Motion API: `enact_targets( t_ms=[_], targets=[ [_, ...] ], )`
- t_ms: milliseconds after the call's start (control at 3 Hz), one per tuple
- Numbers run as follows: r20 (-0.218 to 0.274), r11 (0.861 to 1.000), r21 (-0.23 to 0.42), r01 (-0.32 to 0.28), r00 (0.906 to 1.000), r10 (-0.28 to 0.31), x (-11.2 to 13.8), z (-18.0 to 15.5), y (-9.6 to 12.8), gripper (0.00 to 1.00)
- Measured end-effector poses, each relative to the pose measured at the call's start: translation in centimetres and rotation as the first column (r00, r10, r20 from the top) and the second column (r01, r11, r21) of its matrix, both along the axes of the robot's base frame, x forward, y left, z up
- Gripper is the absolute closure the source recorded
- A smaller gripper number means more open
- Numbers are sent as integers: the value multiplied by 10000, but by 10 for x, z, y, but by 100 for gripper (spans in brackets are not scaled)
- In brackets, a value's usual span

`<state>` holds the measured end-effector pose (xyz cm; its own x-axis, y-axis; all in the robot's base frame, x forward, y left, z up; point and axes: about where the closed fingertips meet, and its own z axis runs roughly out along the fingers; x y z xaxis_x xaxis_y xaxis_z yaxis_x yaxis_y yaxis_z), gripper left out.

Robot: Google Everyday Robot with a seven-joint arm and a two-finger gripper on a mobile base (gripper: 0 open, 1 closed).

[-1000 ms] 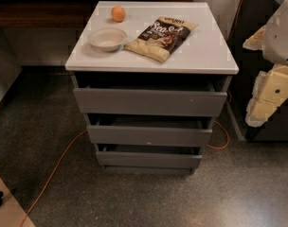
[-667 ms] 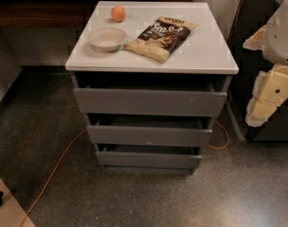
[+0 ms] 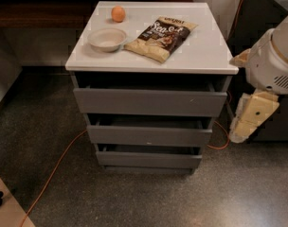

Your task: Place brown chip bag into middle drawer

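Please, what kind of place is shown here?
Probably a robot test room, not a home: a grey three-drawer cabinet standing on speckled floor, an orange cable trailing loose, and the cream gripper hanging beside the cabinet.

Brown chip bag (image 3: 161, 38) atop; hand (image 3: 250, 118) rightward

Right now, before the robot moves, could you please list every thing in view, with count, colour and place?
brown chip bag: one, dark brown with tan ends, flat on the cabinet top, right of the bowl
bowl: one, white, cabinet top, left
round object: one, orange, behind the bowl
cabinet top: one, white
top drawer: one, grey, tallest front
middle drawer: one, grey, second of three
bottom drawer: one, grey, lowest
cable: one, orange, on the dark floor
arm: one, white, right edge
gripper: one, cream, hanging right of the cabinet, holding nothing
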<state>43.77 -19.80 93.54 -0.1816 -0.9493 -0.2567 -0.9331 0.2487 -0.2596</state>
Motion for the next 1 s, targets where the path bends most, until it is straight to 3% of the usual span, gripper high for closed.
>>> enact_targets(
  t_ms=[333, 667, 1000],
  targets=[
    [152, 9995, 244, -192, 9997, 188, 6, -39, 9, 0],
    [649, 9994, 252, -253, 9976, 236, 24, -81, 11, 0],
    [630, 9994, 263, -235, 9978, 218, 23, -80, 11, 0]
  ],
)
